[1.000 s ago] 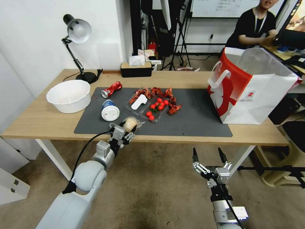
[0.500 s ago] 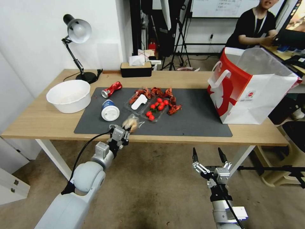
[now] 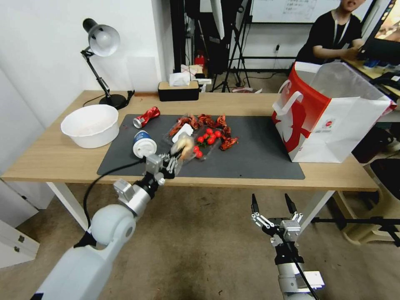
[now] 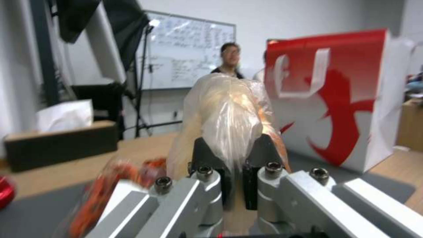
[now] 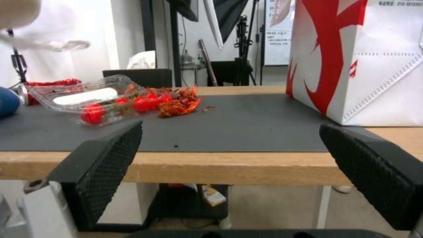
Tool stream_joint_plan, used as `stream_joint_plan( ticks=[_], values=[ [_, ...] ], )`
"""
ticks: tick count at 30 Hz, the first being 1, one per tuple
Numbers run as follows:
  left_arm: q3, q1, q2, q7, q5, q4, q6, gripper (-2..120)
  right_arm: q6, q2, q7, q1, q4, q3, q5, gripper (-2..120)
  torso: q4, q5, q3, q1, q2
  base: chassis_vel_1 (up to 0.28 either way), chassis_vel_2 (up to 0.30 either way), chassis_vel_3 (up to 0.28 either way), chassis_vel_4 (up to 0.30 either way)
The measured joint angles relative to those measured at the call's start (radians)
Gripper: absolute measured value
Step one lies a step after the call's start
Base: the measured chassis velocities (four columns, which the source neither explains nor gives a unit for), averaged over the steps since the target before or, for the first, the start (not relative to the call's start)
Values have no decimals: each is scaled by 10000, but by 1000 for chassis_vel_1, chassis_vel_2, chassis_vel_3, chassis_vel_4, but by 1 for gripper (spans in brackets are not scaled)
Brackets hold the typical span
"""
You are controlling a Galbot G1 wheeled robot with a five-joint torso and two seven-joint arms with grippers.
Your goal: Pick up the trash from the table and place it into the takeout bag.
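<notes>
My left gripper [image 3: 177, 155] is shut on the pale bun in clear plastic [image 3: 183, 146], held above the mat's near part, by the clear tray of cherry tomatoes [image 3: 199, 143]. In the left wrist view the bun [image 4: 229, 109] bulges out above the shut fingers [image 4: 207, 155]. Other trash lies on the dark mat [image 3: 258, 154]: a crushed red can [image 3: 146, 116], a blue-white lidded cup [image 3: 143, 144] on its side, and red shell scraps [image 3: 216, 123]. The red-and-white takeout bag [image 3: 333, 121] stands open at the table's right end. My right gripper [image 3: 271, 205] hangs open in front of the table's front edge.
A large white bowl [image 3: 91, 125] sits on the light-wood table [image 3: 50, 158] at the left. A desk lamp [image 3: 102, 41] and a black tissue box [image 3: 178, 89] stand along the back edge. The mat between the tray and the bag is bare.
My left gripper has lifted the bun and carried it up and to the right, from the mat's near edge to beside the tomato tray. The right arm has hardly moved.
</notes>
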Motion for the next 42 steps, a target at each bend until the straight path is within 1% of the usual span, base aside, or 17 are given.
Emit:
stream_joint_plan(
  ticks=[5, 14, 15, 16, 17, 19, 20, 23, 24, 28, 29, 32, 33, 36, 39, 41, 42],
  values=[
    [123, -357, 145, 212, -356, 52, -57, 3, 7, -9, -17, -3, 24, 0, -2, 100, 0, -1, 0, 0, 0, 0, 0, 0, 0],
    [685, -1879, 403, 417, -1242, 369, 26, 3, 13, -12, -37, -19, 46, 14, -3, 100, 0, 0, 0, 1, 0, 0, 0, 0, 0],
    [1194, -2910, 416, 420, -1569, 662, 103, 3, 14, 16, -44, -20, 39, 19, -5, 100, -4, 1, 0, 0, 0, 0, 0, 0, 0],
    [1194, -2910, 416, 420, -1569, 662, 103, 3, 14, 16, -44, -20, 39, 19, -5, 100, -4, 1, 0, 0, 0, 0, 0, 0, 0],
    [1499, -3410, 385, 414, -1695, 878, 112, 3, 14, 28, -45, -19, 32, 18, -9, 100, 2, 0, 0, 1, 0, 0, 0, 0, 0],
    [2306, -4536, 235, 389, -2024, 1446, 133, 3, 11, 39, -39, -14, 3, 19, -20, 100, -3, 2, 0, 1, 0, 0, 0, 0, 0],
    [2306, -4536, 235, 389, -2024, 1446, 133, 3, 11, 39, -39, -14, 3, 19, -20, 100, -3, 2, 0, 1, 0, 0, 0, 0, 0],
    [3657, -6519, -348, 320, -2422, 2618, 144, 3, -2, 37, -33, -11, -50, 75, -22, 100, 1, 0, 0, 1, 0, 0, 0, 0, 0],
    [3657, -6519, -348, 320, -2422, 2618, 144, 3, -2, 37, -33, -11, -50, 75, -22, 100, 1, 0, 0, 1, 0, 0, 0, 0, 0],
    [4976, -8700, -1697, 163, -2656, 4456, 96, 3, -1, 134, -8, 29, -255, 70, -76, 100, -5, 5, 0, 1, -1, 0, 0, 0, 0],
    [4976, -8700, -1697, 163, -2656, 4456, 96, 3, -1, 134, -8, 29, -255, 70, -76, 100, -5, 5, 0, 1, -1, 0, 0, 0, 0],
    [5696, -9792, -2526, 182, -2722, 5470, -12, 3, 2, 197, -7, 31, -251, 58, -112, 100, -1, 3, 0, 1, 0, 0, 0, 0, 0],
    [5696, -9792, -2526, 182, -2722, 5470, -12, 3, 2, 197, -7, 31, -251, 58, -112, 100, -1, 3, 0, 1, 0, 0, 0, 0, 0],
    [6225, -10694, -3410, 195, -2739, 6556, -53, 3, 10, 202, -5, 21, -208, 91, -116, 100, -1, 2, 0, -1, 1, 0, 0, 0, 0],
    [6453, -10989, -3743, 146, -2713, 7022, -57, 3, 19, 202, -3, 13, -207, 98, -116, 100, 0, 2, 0, 0, 1, 0, 0, 0, 0],
    [6957, -11607, -4414, -27, -2370, 8183, -141, 3, 50, 173, 0, -6, -206, 132, -116, 100, -1, 3, 0, 0, 1, 0, 0, 0, 0],
    [6957, -11607, -4414, -27, -2370, 8183, -141, 3, 50, 173, 0, -6, -206, 132, -116, 100, -1, 3, 0, 0, 1, 0, 0, 0, 0]
  ],
)
